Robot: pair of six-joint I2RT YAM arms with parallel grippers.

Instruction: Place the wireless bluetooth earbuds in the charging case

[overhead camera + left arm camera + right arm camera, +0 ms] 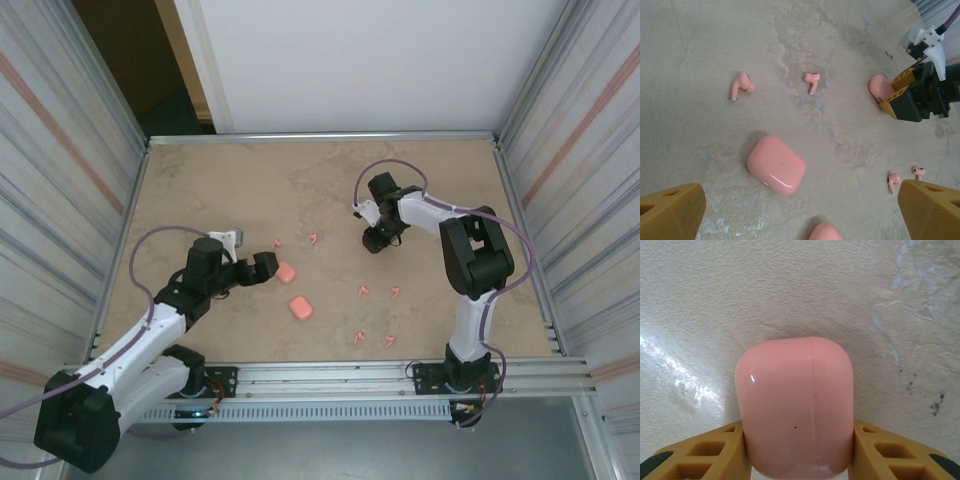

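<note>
my right hand (797,432) grips a glossy pink case (795,390) by its sides, a fine seam running down its face. my left hand (800,200) hangs wide open and empty over a second case (776,165). the earbuds (742,86), tiny, pink and short-stemmed, lie loose on the table (700,40).

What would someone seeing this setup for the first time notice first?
A glossy pink charging case sits clamped between the yellow fingers of the right gripper, a little right of the table's centre. Six tiny pink earbuds lie scattered over the middle of the tan tabletop. The left gripper hangs wide open beside two other pink cases.
</note>
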